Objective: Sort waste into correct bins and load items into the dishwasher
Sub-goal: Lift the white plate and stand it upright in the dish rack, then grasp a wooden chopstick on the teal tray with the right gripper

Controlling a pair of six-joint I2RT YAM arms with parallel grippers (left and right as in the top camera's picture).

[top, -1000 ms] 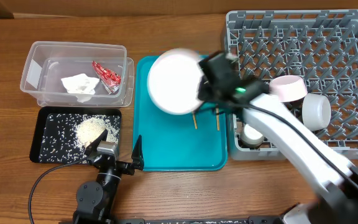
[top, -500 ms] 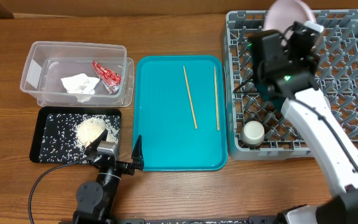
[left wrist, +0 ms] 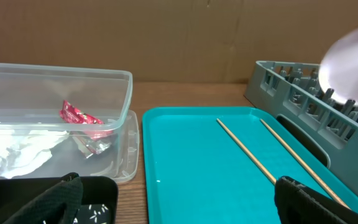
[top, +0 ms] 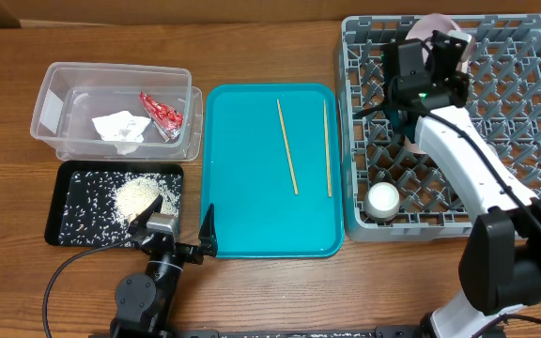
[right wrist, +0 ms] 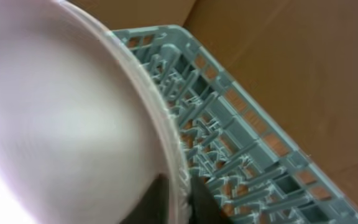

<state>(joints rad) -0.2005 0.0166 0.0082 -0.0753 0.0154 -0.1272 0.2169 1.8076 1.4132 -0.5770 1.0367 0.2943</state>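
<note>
My right gripper (top: 430,58) is opening at the rim of the pale pink-white plate (top: 437,23) and letting it go on edge over the far side of the grey dish rack (top: 533,113). In the right wrist view the fingers (right wrist: 182,196) are letting go of the plate (right wrist: 61,124) above the rack's pegs (right wrist: 241,130). A tiny white cup (top: 381,199) stands in the rack's front left corner. Two chopsticks (top: 287,145) (top: 327,148) lie on the teal tray (top: 252,216). My left gripper (top: 178,239) (left wrist: 185,208) is open and empty at the tray's front left corner. The bowls are hidden.
The clear tub (top: 59,80) at the back left holds the red wrapper (top: 161,113) and the white napkin (top: 120,127). The black tray (top: 73,221) in front of it holds the rice heap (top: 137,195). The left wrist view shows the tub (left wrist: 55,87) and the rack (left wrist: 291,81).
My right arm carried the plate from above the teal tray to the rack's far side and turned it on edge. The chopsticks came fully into view. The left arm has not moved.
</note>
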